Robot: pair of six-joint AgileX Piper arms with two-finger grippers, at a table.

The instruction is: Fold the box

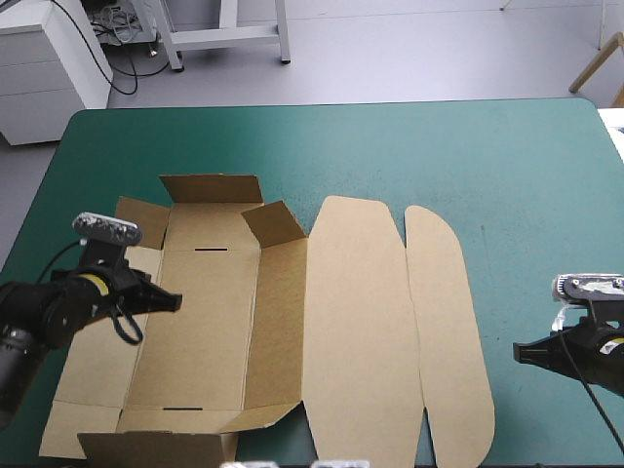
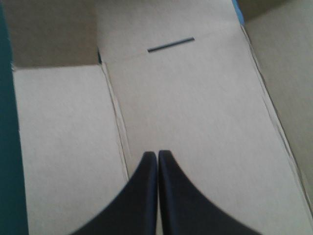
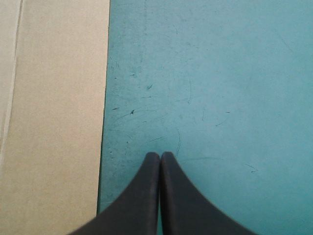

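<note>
Box (image 1: 341, 322): lying mostly flat toward 7 o'clock on the table (image 1: 507, 156), with far flaps (image 1: 210, 187) partly up. Left gripper (image 1: 174, 300): hovering over the box's 9 o'clock side, pinched together, gripping nothing. Right gripper (image 1: 519, 353): hanging above bare table at the box's 3 o'clock, also pinched, empty. Possibly risking: pushing the loose sheet sideways instead of creasing, letting raised flaps spring back.

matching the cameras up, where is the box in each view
high view: box opened out over the table's left and middle, left gripper above it
left wrist view: box fills nearly all, under the gripper
right wrist view: box's edge beside the right gripper
shared landmark: dark slot, high and left wrist views only
</note>
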